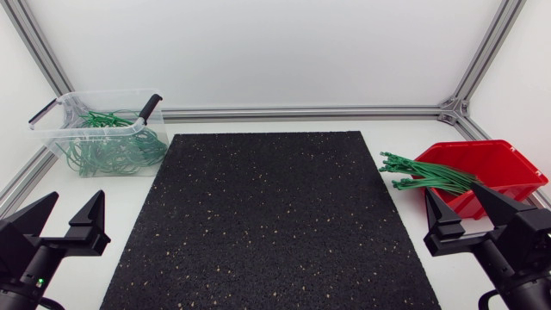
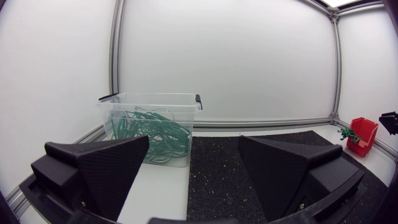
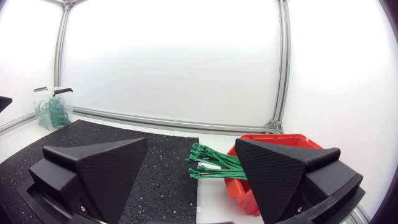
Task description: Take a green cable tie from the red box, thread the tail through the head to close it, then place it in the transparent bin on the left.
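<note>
Reaching with the right gripper (image 1: 456, 200), spread wide and empty like the left gripper (image 1: 76, 200), toward the green cable ties (image 1: 426, 176) spilling over the red box (image 1: 512, 164) rim just ahead, then pinching one loose tail only, never the bundle.

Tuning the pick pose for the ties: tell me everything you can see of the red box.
The red box looks like moulded plastic: an open-topped bin with a low, sloped front. It sits upright on the white table, right of the black mat, front facing the mat. A bundle of straight green cable ties lies in it, ends jutting over the front lip. The right gripper, open, is close by; contact cannot be judged.
</note>
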### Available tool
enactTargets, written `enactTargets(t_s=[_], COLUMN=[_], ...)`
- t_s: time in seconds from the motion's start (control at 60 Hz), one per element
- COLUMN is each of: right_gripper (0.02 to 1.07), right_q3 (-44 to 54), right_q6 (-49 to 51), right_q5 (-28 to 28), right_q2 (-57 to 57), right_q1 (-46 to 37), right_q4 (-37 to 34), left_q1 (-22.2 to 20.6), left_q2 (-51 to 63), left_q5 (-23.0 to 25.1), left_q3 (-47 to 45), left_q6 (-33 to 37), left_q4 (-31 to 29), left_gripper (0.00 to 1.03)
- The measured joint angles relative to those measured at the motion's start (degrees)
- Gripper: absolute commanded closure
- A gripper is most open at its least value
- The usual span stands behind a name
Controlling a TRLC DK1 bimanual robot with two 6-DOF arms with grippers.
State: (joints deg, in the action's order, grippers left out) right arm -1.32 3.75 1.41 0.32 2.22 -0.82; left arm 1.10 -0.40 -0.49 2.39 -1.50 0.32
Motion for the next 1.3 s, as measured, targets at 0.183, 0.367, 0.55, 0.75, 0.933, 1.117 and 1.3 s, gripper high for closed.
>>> enactTargets(t_s=[0.183,0.367,0.55,0.75,0.933,1.117,1.3], right_gripper=[0.05,0.05,0.05,0.05,0.06,0.06,0.06], right_q3=[0.00,0.00,-0.52,-4.66,-13.33,-21.38,-26.95], right_q6=[0.00,0.00,0.00,-0.04,-0.04,-0.04,0.44], right_q5=[-0.02,0.00,0.24,0.26,0.24,0.26,0.26], right_q2=[0.00,0.00,0.00,0.04,3.61,11.80,20.11], right_q1=[0.00,0.00,0.02,1.07,1.49,1.22,-1.68], right_q4=[0.00,0.17,-0.94,-5.79,-10.40,-12.57,-15.74], left_q1=[0.00,0.00,0.00,0.00,-0.04,-0.15,-0.15], left_q2=[0.00,0.00,0.00,0.00,0.00,0.00,0.00], left_q5=[0.00,0.00,0.00,0.00,0.00,0.00,0.00], left_q3=[0.00,0.00,0.00,0.00,0.00,0.00,0.00], left_q6=[0.00,-0.02,0.00,0.00,0.00,0.00,0.00], left_q4=[0.00,0.00,0.00,0.00,0.00,0.00,0.00], left_gripper=[0.03,0.03,0.03,0.03,0.03,0.03,0.03])
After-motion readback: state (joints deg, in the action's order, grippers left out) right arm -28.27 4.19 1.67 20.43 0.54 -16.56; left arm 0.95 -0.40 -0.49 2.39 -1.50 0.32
